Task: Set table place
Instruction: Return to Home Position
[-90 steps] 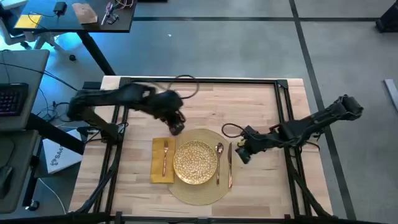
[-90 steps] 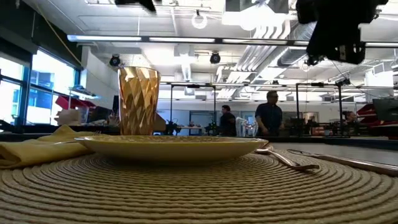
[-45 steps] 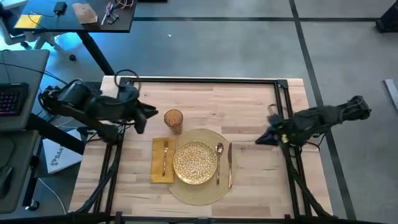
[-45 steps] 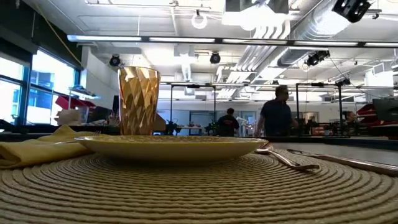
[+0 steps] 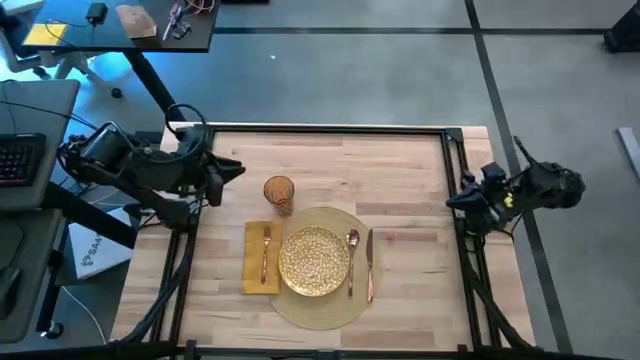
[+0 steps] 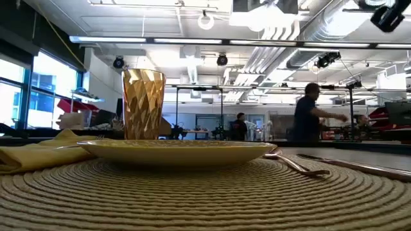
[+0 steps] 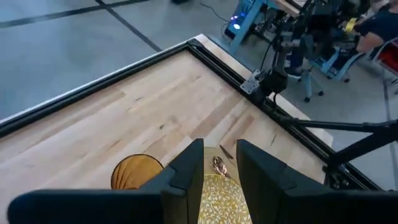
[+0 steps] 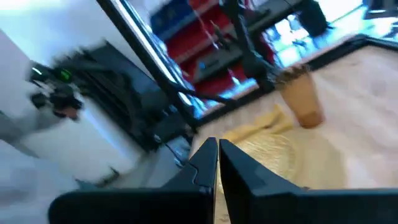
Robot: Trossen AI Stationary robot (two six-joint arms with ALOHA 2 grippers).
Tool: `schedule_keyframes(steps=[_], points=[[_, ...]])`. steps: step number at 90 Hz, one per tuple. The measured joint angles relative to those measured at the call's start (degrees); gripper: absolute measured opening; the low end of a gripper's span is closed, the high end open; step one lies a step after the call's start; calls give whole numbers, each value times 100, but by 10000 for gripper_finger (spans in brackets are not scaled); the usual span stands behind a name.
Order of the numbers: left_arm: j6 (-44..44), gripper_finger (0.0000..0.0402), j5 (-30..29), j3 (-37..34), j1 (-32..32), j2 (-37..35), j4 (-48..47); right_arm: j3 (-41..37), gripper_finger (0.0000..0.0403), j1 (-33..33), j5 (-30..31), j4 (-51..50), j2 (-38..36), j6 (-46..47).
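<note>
The round woven placemat [image 5: 315, 305] lies at the table's near middle. On it rests the gold speckled plate [image 5: 315, 260], with the copper spoon [image 5: 352, 262] and knife [image 5: 369, 265] lying to its right. The yellow napkin [image 5: 258, 262] lies at the mat's left edge, the fork [image 5: 266, 250] on top of it. The amber cup [image 5: 279, 193] stands upright on the wood just beyond the mat's far left. My left gripper [image 5: 232, 168] hovers open over the table's left edge, left of the cup. My right gripper [image 5: 452, 203] is shut at the right rail.
The black rail frame [image 5: 320, 128] runs around the tabletop. A dark desk [image 5: 120, 25] with small items stands beyond the far left corner. In the low view, people [image 6: 310, 119] move about in the room behind the table.
My left gripper has drawn back from over the cup toward the table's left edge, leaving the cup standing. My right gripper has pulled away from beside the knife toward the right edge. The place setting has stayed still.
</note>
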Motion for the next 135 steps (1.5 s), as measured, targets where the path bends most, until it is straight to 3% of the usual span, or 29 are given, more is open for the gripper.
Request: schedule_keyframes(steps=[10, 26, 48, 68, 78, 87, 110, 135], points=[[2, 78, -24, -2, 0, 9, 6, -735, 0, 0, -177, 603, -59, 179], [-62, 78, -60, -7, 13, 2, 4, -1872, 0, -96, -718, 2512, 107, 316], [-147, 78, -37, -7, 13, 4, 4, -3115, 0, -886, -1321, 4443, 9, 691], [-149, 78, -33, -78, 11, 2, 10, -3136, 0, -1965, -2277, 4159, -2, 675], [88, 78, -11, -220, -61, 0, 212, -3136, 0, -2253, -2177, 3515, 3, 652], [452, 78, -11, -417, -192, 2, 631, -3134, 0, -2345, -2018, 3289, 91, 1202], [1051, 77, -201, -1756, -398, -448, 2052, -3134, 0, -2363, -1803, 3261, 118, 1539], [1643, 45, -188, -4335, -356, -2373, 4301, -3134, 0, -2361, -1803, 3256, 121, 1563]])
